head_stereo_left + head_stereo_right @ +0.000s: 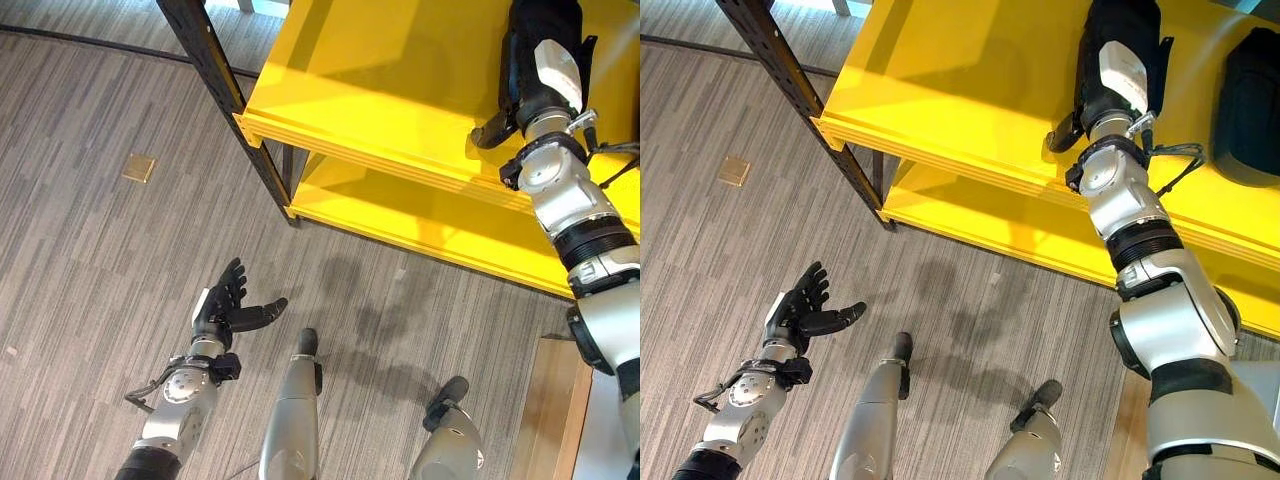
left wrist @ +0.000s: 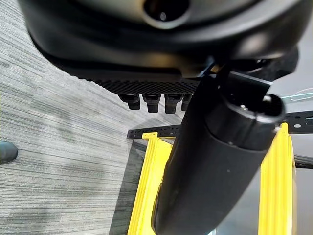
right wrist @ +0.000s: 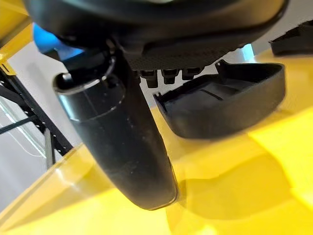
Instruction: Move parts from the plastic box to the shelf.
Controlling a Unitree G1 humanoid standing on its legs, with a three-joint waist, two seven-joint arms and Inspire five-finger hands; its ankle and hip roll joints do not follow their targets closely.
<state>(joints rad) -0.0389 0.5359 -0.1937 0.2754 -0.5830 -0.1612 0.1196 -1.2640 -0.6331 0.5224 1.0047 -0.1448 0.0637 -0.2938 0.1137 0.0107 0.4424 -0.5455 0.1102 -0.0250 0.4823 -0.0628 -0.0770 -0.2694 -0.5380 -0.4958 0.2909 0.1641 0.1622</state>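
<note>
Yellow shelf (image 1: pixel 400 90) on black frame (image 1: pixel 225 90); grey striped carpet (image 1: pixel 80 260).

I see grey striped carpet floor (image 1: pixel 90 260) all around. A small tan square plate (image 1: pixel 138 168) lies flat on the floor, well apart. A pale wooden board (image 1: pixel 553 420) lies on the floor too, far across from the plate.

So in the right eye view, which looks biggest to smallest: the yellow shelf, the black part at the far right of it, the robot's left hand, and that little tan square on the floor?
1. Yellow shelf, by far the largest.
2. Black part, though the picture's edge cuts it off.
3. Left hand, open above the floor; it sits nearer the camera, so this gap is unsure.
4. Tan square, smallest.
</note>
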